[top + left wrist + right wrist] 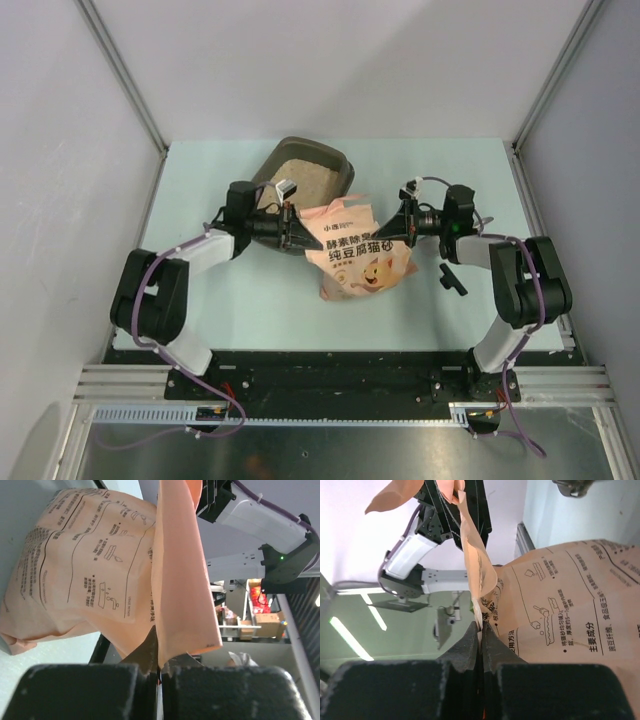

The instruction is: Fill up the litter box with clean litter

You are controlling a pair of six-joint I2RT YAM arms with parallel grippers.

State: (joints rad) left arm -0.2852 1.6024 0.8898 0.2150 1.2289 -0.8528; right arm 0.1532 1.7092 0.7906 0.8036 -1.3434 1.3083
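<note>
The dark litter box (338, 163) lies at the back of the table, and pale beige clean litter (303, 181) covers its floor. In front of it lies a salmon-pink litter bag (358, 258) printed with a cartoon cat. My left gripper (302, 238) is shut on the bag's upper left edge (162, 661). From the other side, my right gripper (402, 228) is shut on the upper right edge (481, 626). Both wrist views show the thin bag film pinched between the black fingertips, with the bag's printed back (90, 565) (570, 615) beyond.
A small black object (451, 277) lies on the table right of the bag, close to my right arm. Grey walls and metal posts close the table in on the left, back and right.
</note>
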